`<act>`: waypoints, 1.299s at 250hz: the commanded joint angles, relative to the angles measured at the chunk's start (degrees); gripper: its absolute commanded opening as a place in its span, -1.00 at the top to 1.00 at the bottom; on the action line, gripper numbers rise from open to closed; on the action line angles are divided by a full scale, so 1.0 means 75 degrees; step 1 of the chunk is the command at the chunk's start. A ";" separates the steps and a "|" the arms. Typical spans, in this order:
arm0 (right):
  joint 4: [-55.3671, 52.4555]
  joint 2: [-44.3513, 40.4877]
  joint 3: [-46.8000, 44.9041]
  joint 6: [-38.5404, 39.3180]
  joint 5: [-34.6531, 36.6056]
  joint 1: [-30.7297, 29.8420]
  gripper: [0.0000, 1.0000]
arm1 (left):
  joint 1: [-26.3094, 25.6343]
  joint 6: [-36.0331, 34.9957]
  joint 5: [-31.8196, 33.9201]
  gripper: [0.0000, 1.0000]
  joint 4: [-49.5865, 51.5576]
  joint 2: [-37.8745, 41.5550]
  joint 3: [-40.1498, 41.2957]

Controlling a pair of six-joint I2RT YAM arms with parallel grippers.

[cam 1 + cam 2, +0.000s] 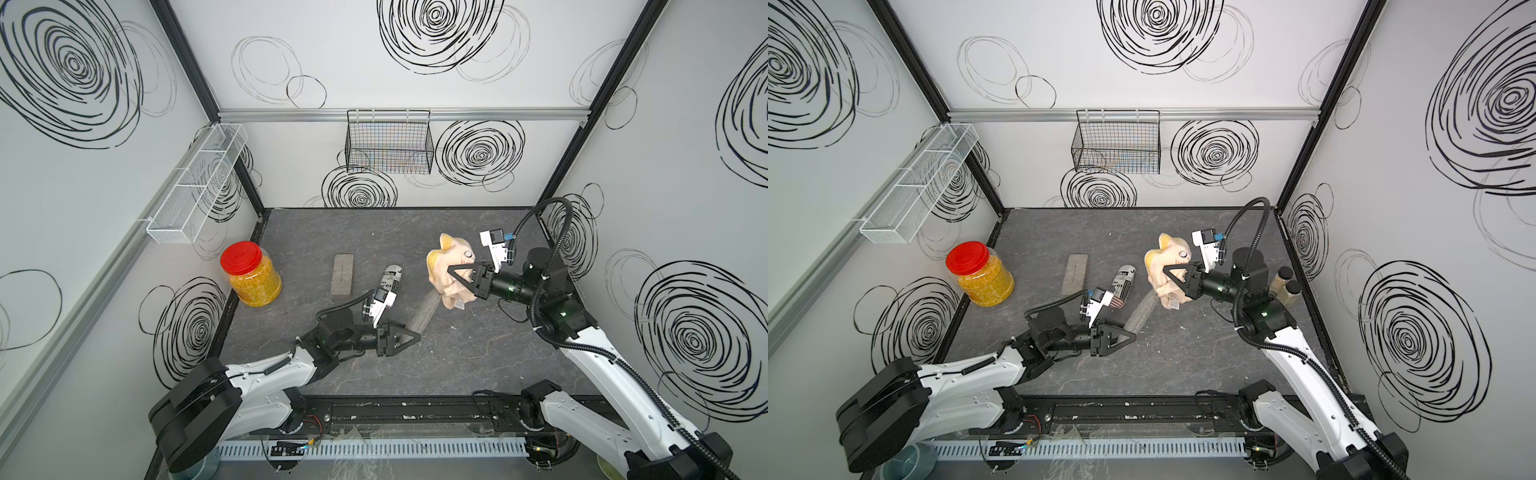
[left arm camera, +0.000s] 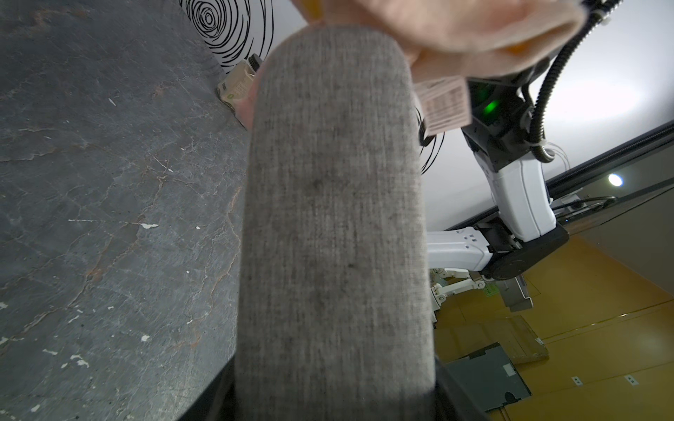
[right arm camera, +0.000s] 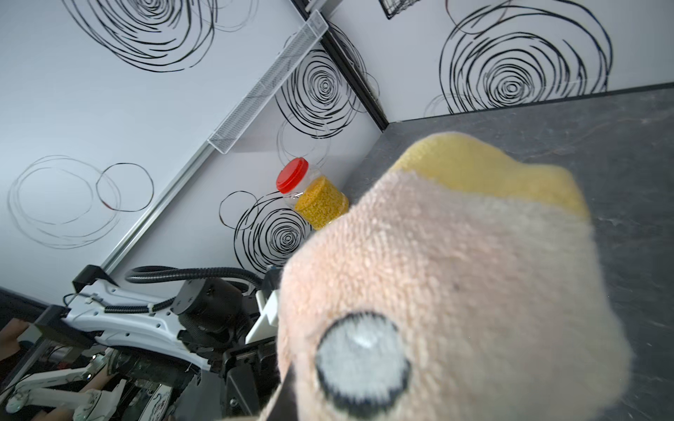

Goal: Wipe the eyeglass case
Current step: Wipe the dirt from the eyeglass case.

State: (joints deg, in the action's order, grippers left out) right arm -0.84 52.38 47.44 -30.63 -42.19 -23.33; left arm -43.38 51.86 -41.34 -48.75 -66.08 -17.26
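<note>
The eyeglass case (image 1: pixel 424 311) (image 1: pixel 1142 309) is a long grey fabric case with rounded ends. It is lifted off the table and slanted toward the right arm. My left gripper (image 1: pixel 413 336) (image 1: pixel 1130 335) is shut on its near end, and in the left wrist view the case (image 2: pixel 335 218) fills the middle. My right gripper (image 1: pixel 453 272) (image 1: pixel 1168 271) is shut on a peach and yellow plush cloth (image 1: pixel 444 266) (image 1: pixel 1163 259) with a stitched eye. The cloth (image 2: pixel 456 29) lies against the case's far end and hides it. It also fills the right wrist view (image 3: pixel 456 273).
On the dark stone tabletop (image 1: pixel 478 365) a red-lidded jar (image 1: pixel 251 276) of yellow grains stands at the left wall. A flat grey bar (image 1: pixel 343 274) and a printed can (image 1: pixel 390 282) lie mid-table. Two small bottles (image 1: pixel 1285 284) stand by the right wall. Wire baskets (image 1: pixel 388 141) (image 1: pixel 197 183) hang on the walls.
</note>
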 commanded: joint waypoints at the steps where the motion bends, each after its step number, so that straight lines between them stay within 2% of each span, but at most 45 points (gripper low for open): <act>1: 0.0325 0.0283 -0.0252 -0.0105 -0.0381 -0.0024 1.00 | 0.0009 -0.0153 -0.0183 -0.17 -0.0768 -0.0083 -0.0255; 22: 0.0243 0.0499 -0.0600 0.0295 0.0013 -0.0123 1.00 | 0.0006 -0.0193 -0.0180 -0.18 -0.0728 -0.0095 -0.0298; 54: -0.1225 0.0944 -0.0343 0.0963 0.1763 -0.0287 1.00 | 0.0007 -0.0222 -0.0171 -0.18 -0.0718 -0.0070 -0.0311; 68: -0.1594 0.1007 -0.0214 0.0983 0.2147 -0.0278 1.00 | 0.0003 -0.0238 -0.0160 -0.19 -0.0715 -0.0057 -0.0284; 93: -0.1525 0.0792 -0.0056 0.0941 0.1700 -0.0276 1.00 | 0.0006 -0.0255 -0.0152 -0.19 -0.0675 -0.0049 -0.0279; 121: -0.0525 0.0217 -0.0155 0.0403 0.0851 -0.0242 1.00 | 0.0007 -0.0280 -0.0127 -0.19 -0.0630 -0.0036 -0.0266; 155: 0.0179 -0.0579 -0.0326 -0.0021 0.0773 -0.0245 1.00 | 0.0006 -0.0294 -0.0104 -0.19 -0.0620 -0.0025 -0.0224; 200: 0.0228 -0.0281 -0.0606 -0.0150 0.0075 -0.0368 1.00 | -0.0008 -0.0297 -0.0066 -0.20 -0.0761 -0.0067 -0.0122; 211: 0.0059 -0.0142 -0.0753 0.0135 0.0386 -0.0470 1.00 | -0.0017 -0.0264 -0.0086 -0.20 -0.0797 -0.0083 -0.0118; 262: -0.1813 0.0466 -0.0546 0.0662 0.3208 -0.0602 1.00 | -0.0038 -0.0235 -0.0060 -0.20 -0.0809 -0.0013 -0.0160; 309: -0.1758 -0.0218 -0.0606 0.0572 0.4285 -0.0523 1.00 | -0.0114 0.0166 0.0561 -0.22 -0.0981 -0.0060 -0.0156; 325: -0.1555 -0.0477 -0.0756 0.0547 0.4176 -0.0461 1.00 | -0.0135 0.0230 0.0839 -0.22 -0.1003 -0.0014 -0.0107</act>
State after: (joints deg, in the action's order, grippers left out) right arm -14.09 53.15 42.72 -27.05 -16.29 -27.46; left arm -43.94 51.94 -39.29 -50.17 -66.81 -17.34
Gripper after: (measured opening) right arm 0.128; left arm 0.624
